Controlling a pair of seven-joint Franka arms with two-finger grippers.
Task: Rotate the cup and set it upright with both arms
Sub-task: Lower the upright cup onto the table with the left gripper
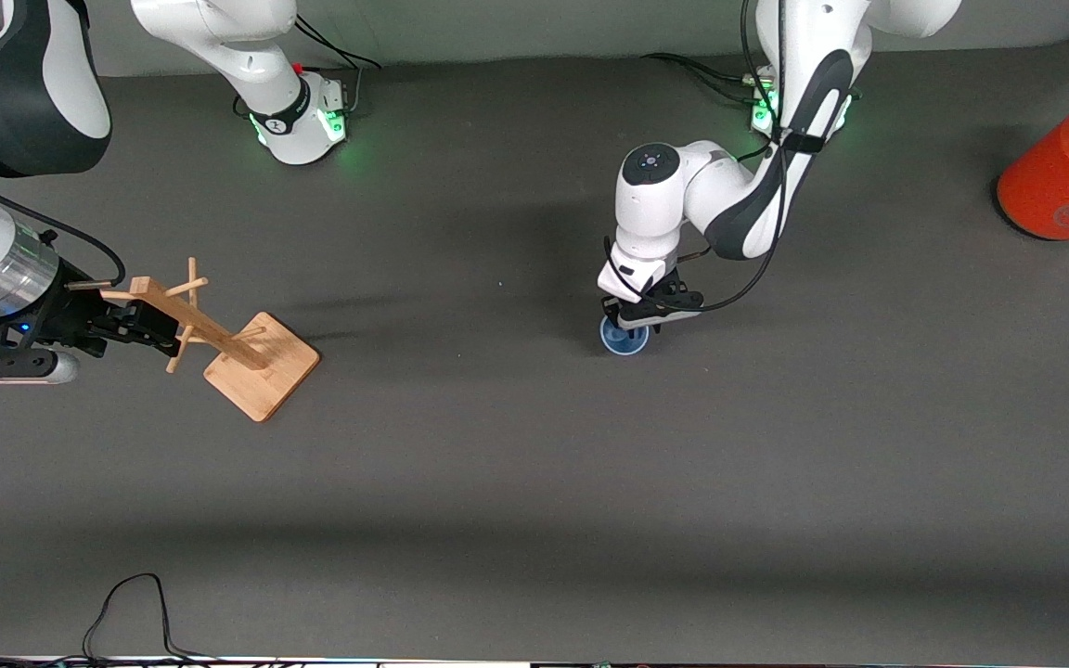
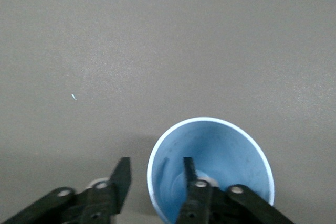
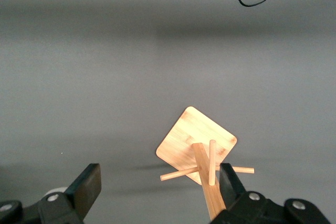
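Light-blue matte cup [image 2: 210, 169], one, is standing upright; left gripper [image 2: 157, 174] is straddling its rim, seemingly loose; right gripper [image 3: 157, 184] is hovering, fingers apart, over one wooden peg stand [image 3: 202, 156].

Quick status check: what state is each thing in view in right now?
Cup: upright on the table, mouth up, one left finger inside.
Left hand: open, straddling the cup's wall.
Right hand: open, above the rack.
Rack: upright on its base.
Can: upright on the table.

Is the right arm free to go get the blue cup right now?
Probably not: the left gripper straddles the cup's rim, one finger inside, while the open right gripper hangs over the wooden rack.
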